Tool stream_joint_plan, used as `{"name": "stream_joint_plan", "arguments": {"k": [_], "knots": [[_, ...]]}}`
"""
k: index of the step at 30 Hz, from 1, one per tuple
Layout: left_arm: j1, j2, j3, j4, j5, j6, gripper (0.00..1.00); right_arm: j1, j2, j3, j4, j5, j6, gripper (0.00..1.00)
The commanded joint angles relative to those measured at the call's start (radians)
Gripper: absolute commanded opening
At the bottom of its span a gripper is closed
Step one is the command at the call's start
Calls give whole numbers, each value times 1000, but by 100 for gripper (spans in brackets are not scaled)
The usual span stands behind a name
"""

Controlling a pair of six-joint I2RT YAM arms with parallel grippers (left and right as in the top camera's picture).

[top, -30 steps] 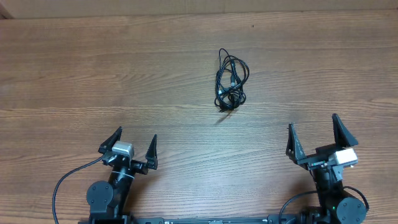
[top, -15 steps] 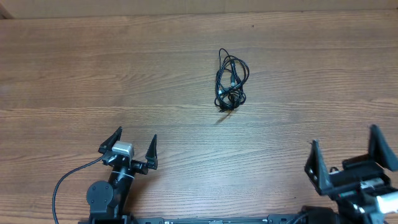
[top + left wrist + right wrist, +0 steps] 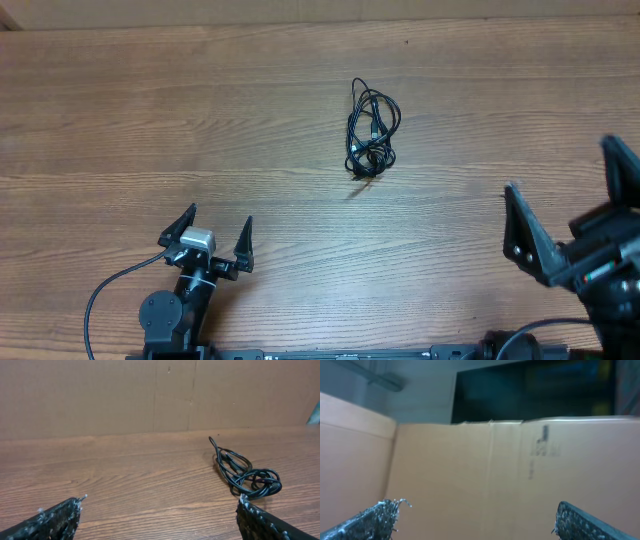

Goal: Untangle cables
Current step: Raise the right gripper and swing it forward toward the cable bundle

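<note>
The thin black cables (image 3: 371, 132), with small plug ends showing among the strands, are lying as one knotted bundle toward the far middle of the brown wooden counter (image 3: 150, 110), and nothing is touching them. The left pincer (image 3: 219, 218) is hovering at the near edge with its black fingers spread wide and nothing between them. Its own camera is looking across the boards at the bundle, ahead and to its right. The right pincer (image 3: 557, 165) is likewise standing wide apart and empty at the near right corner, its camera facing a tan cardboard wall (image 3: 490, 480) rather than the counter. By my reading, the untangling is not yet beginning: no loop is being pulled free, so the reaching, gripping and separating are all waiting to be done.
</note>
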Motion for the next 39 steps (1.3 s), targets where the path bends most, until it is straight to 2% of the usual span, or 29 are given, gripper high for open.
{"name": "stream_joint_plan", "arguments": {"k": [1, 10, 21, 25, 27, 28, 29, 30, 33, 39], "knots": [[3, -4, -5, 3, -6, 22, 99, 4, 61, 33, -36, -81, 32, 100], [3, -4, -5, 3, -5, 22, 99, 4, 138, 33, -95, -85, 36, 100], [3, -4, -5, 3, -6, 22, 100, 4, 140, 33, -32, -314, 66, 100], [3, -4, -5, 3, -6, 22, 100, 4, 140, 33, -19, -334, 66, 100], [3, -4, -5, 3, -5, 22, 99, 4, 140, 33, -17, -331, 68, 69], [3, -4, -5, 3, -6, 22, 100, 4, 140, 33, -18, -316, 89, 48], [3, -4, -5, 3, -6, 22, 99, 4, 142, 33, -20, -291, 120, 18], [3, -4, -5, 3, -6, 22, 100, 4, 146, 33, -20, -263, 160, 4], [3, -4, -5, 3, -6, 22, 100, 4, 168, 33, -18, -200, 254, 4], [3, -4, -5, 3, -6, 22, 99, 4, 266, 33, -34, -202, 332, 4]]}}
